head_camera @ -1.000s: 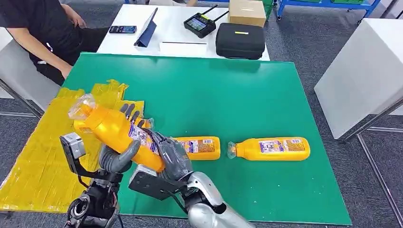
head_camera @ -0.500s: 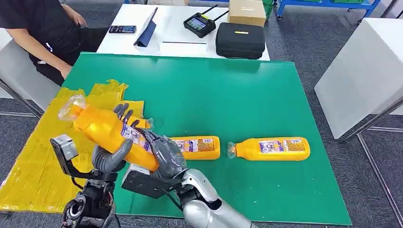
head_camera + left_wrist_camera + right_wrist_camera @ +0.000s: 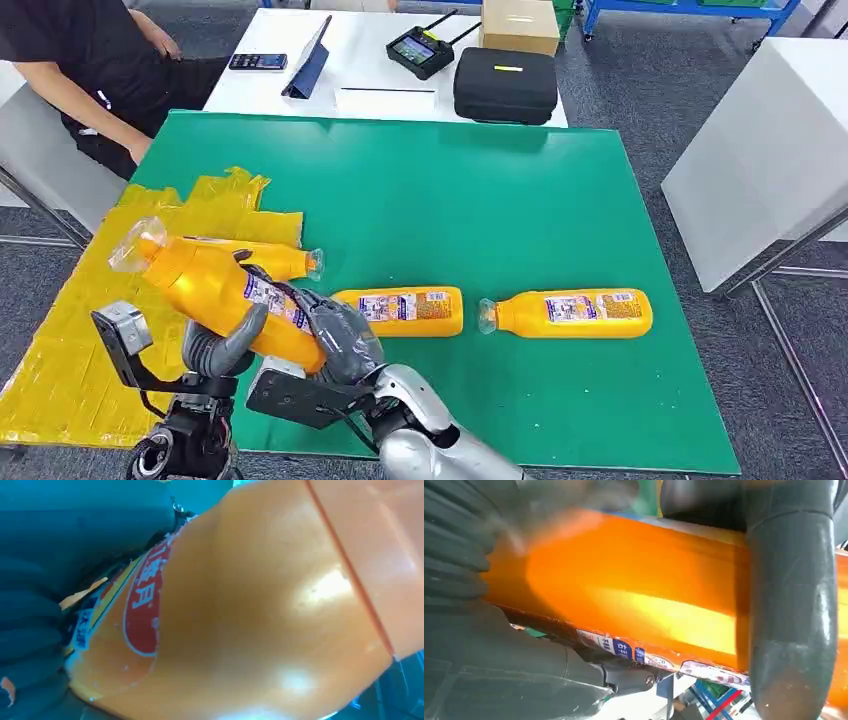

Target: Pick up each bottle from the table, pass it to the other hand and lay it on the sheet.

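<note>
Bottle in mid-air, orange, held above the near left corner of the green desk, with both hands on it. Its long axis runs on a slant: the clear cap end points up and away to the left, out over the yellow sheet, while the base points down toward the robot's right. The left hand wraps the body from below, thumb curled up over the front; the right hand clasps the lower, labelled end. In the left wrist view the label shows a red oval with white characters, too blurred to read.

Another bottle lies just behind, at the edge of the sheet, cap end pointing right. Two more lie on the desk on their sides, long axes left to right: the middle bottle just beside the right hand, and the right bottle with its clear cap pointing left. Their labels carry fine print I can't make out.

A seated person is at the far left.
</note>
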You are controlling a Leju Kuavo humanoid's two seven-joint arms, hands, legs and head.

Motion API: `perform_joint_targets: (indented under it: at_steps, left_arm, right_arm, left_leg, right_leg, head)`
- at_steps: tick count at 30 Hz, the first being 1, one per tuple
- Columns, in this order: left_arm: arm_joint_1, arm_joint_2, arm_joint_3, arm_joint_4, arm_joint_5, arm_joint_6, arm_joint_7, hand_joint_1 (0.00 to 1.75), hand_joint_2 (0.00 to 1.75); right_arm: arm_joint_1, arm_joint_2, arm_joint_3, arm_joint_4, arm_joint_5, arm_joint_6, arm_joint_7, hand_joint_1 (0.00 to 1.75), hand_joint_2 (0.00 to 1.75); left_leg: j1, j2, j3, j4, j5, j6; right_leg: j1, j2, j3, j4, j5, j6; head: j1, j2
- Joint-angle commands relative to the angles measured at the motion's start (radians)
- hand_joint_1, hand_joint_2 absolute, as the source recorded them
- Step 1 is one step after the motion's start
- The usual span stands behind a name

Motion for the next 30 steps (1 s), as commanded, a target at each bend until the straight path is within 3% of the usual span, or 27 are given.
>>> perform_joint_targets:
  at_steps: [1,2,3,5,7,11,14,18,23,30]
  left_arm:
    - [-0.042,0.021,0.068,0.016,-0.362,0.313,-0.020,1.75,1.75]
    - [-0.055,0.028,0.078,0.053,-0.531,0.426,-0.012,1.75,1.75]
    - [-0.069,0.040,0.080,0.092,-0.701,0.516,0.014,1.75,1.75]
    - [-0.082,0.046,0.101,0.130,-0.764,0.542,0.018,1.75,1.75]
    - [-0.101,0.058,0.129,0.209,-1.024,0.588,0.123,1.75,1.75]
    - [-0.149,0.100,0.178,0.415,-1.377,0.626,0.254,1.75,1.75]
    - [-0.178,0.121,0.175,0.538,-1.515,0.628,0.300,1.75,1.75]
    - [-0.225,0.130,0.153,0.639,-1.541,0.628,0.303,1.75,1.75]
    - [-0.230,0.127,0.152,0.643,-1.545,0.628,0.306,1.75,1.75]
    - [-0.297,0.142,0.017,0.860,-1.757,0.585,0.420,1.75,1.75]
  right_arm:
    - [-0.047,-0.035,0.016,0.094,-0.055,-0.084,0.019,0.00,1.75]
    - [-0.059,-0.046,0.004,0.090,-0.065,-0.086,0.021,0.00,1.75]
    - [-0.067,-0.054,-0.007,0.082,-0.073,-0.085,0.022,0.00,0.00]
    - [-0.081,-0.066,-0.020,0.070,-0.075,-0.080,0.023,0.00,0.00]
    - [-0.069,-0.071,-0.052,0.035,-0.072,-0.075,0.028,0.00,0.00]
    - [0.067,-0.111,-0.163,-0.172,0.029,-0.032,0.084,0.00,0.00]
    - [0.127,-0.131,-0.205,-0.243,0.066,-0.004,0.080,0.00,0.00]
    - [0.131,-0.134,-0.217,-0.247,0.074,0.003,0.080,0.00,0.00]
    - [0.126,-0.130,-0.217,-0.243,0.075,0.005,0.080,0.00,0.00]
    - [0.152,-0.148,-0.245,-0.267,0.161,0.072,0.135,0.00,0.00]
  left_leg:
    - [0.000,-0.001,0.003,0.000,-0.001,0.001]
    - [0.000,-0.001,0.002,-0.001,0.000,0.001]
    - [0.000,-0.002,0.004,-0.001,-0.001,0.001]
    - [0.000,-0.004,0.005,-0.001,0.000,0.001]
    - [0.000,0.000,0.003,-0.002,0.000,0.000]
    - [0.000,-0.006,0.006,-0.001,0.001,0.002]
    - [-0.001,-0.004,0.003,-0.003,0.001,0.001]
    - [0.000,-0.005,0.004,-0.002,-0.001,0.001]
    - [0.000,-0.001,0.001,-0.001,0.000,0.001]
    - [0.000,-0.004,0.004,-0.001,-0.001,0.001]
  right_leg:
    - [0.001,-0.001,0.003,-0.001,-0.001,-0.003]
    - [0.001,-0.001,0.002,-0.001,0.000,-0.003]
    - [0.001,-0.002,0.004,-0.001,-0.001,-0.005]
    - [0.001,-0.003,0.006,-0.001,-0.001,-0.006]
    - [0.000,-0.001,0.003,-0.001,0.001,-0.004]
    - [0.001,-0.008,0.004,0.000,-0.003,-0.006]
    - [0.000,-0.006,-0.002,-0.002,-0.002,-0.005]
    - [0.000,-0.006,0.005,-0.001,-0.002,-0.006]
    - [0.000,-0.003,0.001,0.000,0.000,-0.004]
    - [0.000,-0.005,0.004,-0.001,-0.002,-0.006]
  head:
    - [0.000,0.000]
    - [0.000,0.000]
    - [0.000,0.000]
    - [0.001,0.000]
    - [0.000,0.000]
    - [0.000,0.000]
    - [0.000,0.000]
    - [0.000,0.000]
    - [0.000,0.000]
    - [0.000,0.000]
